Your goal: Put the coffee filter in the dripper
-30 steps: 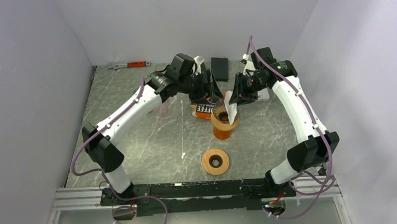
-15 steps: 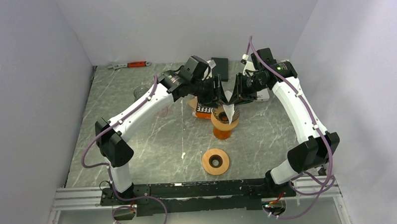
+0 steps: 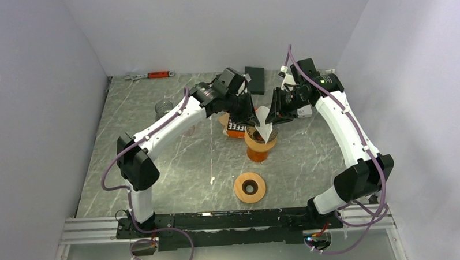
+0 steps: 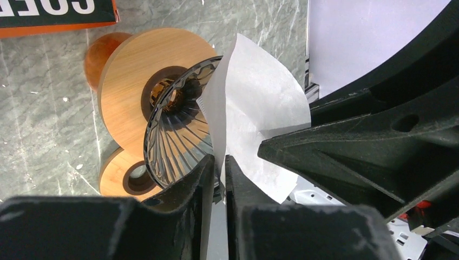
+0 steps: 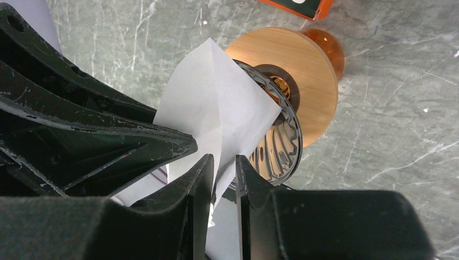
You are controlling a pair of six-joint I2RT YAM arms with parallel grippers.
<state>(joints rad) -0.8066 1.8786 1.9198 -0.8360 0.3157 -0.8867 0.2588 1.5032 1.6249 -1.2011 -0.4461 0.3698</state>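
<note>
Plain white walls (image 3: 212,26) enclose a grey marbled table (image 3: 309,156) under even light.

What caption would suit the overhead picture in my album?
The left gripper and right gripper pinch a white coffee filter over the glass dripper.

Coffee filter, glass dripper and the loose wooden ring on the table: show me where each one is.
coffee filter (image 4: 260,103), left wrist view, flat white paper face.
glass dripper (image 4: 176,143), left wrist view, ribbed cone wall.
wooden ring (image 3: 240,188), top external view, wood left of its hole.
</note>
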